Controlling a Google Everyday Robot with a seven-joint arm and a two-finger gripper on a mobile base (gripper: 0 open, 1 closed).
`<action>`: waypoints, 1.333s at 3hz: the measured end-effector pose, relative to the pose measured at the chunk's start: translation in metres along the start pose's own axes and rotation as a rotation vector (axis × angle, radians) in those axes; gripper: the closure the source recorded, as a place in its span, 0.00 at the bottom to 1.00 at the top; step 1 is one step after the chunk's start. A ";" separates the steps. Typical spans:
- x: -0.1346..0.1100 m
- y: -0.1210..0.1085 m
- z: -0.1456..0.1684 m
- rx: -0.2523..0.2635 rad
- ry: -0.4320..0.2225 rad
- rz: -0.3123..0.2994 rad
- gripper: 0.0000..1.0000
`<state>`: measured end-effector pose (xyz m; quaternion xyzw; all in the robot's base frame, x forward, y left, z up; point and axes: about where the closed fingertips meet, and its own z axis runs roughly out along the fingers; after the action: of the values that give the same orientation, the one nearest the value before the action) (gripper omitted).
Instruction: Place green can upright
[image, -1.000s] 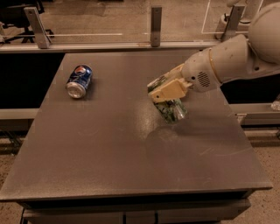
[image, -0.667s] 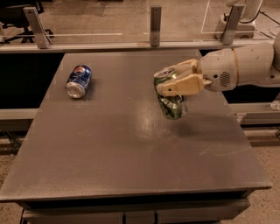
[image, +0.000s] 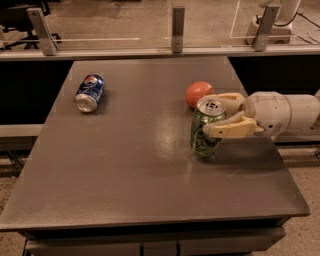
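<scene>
Since a second ago the green can (image: 202, 141), a dented aluminium drink can with a mottled green and white label and a pull-tab top, has swung from a tilt to upright. The white arm (image: 274, 113) now reaches in low from the right. The cream two-finger hand (image: 210, 116) pinches the can's upper half, one finger across its front and the other behind, a sideways grip that keeps the tab end up. The can's base seems to rest on the dark grey tabletop (image: 125, 170), right of centre. A round red-orange apple (image: 197, 92), earlier hidden by the arm, sits just behind the can. The blue Pepsi can (image: 90, 93) lies on its side, well apart at the far left. By my judgement, only the release remains.
</scene>
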<state>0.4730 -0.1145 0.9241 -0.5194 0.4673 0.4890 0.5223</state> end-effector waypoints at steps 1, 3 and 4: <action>0.000 0.000 0.001 -0.001 0.000 0.001 1.00; -0.005 0.014 -0.003 -0.031 -0.028 -0.079 1.00; -0.008 0.025 -0.026 0.004 -0.045 -0.120 0.81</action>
<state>0.4482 -0.1412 0.9298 -0.5342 0.4242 0.4678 0.5620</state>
